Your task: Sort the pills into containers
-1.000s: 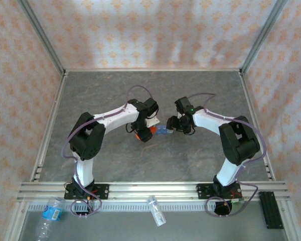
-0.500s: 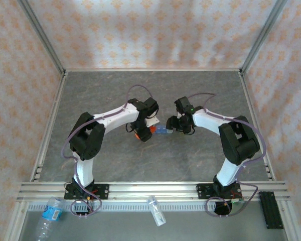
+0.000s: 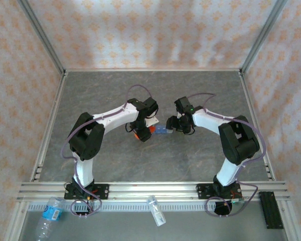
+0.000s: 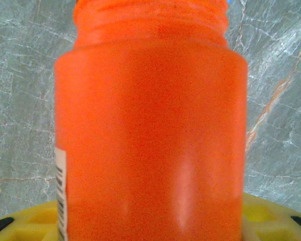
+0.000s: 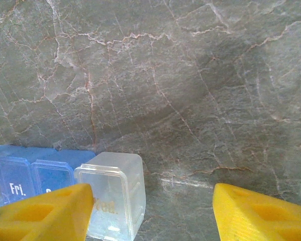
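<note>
A: Question: who has the orange vial (image 4: 150, 125)?

B: The left gripper (image 3: 143, 132) is clamped on its body, and the threaded neck points away from the wrist, over the grey table (image 5: 190, 75).

A: And the pill organizer (image 5: 35, 173)?

B: It lies flat on the table between the two arms, just beside the vial. The right gripper (image 5: 151, 203) has its yellow fingers spread apart, gripping nothing. The strip's clear end compartment (image 5: 115, 188) sits by one finger; I can't tell whether they touch.
</note>
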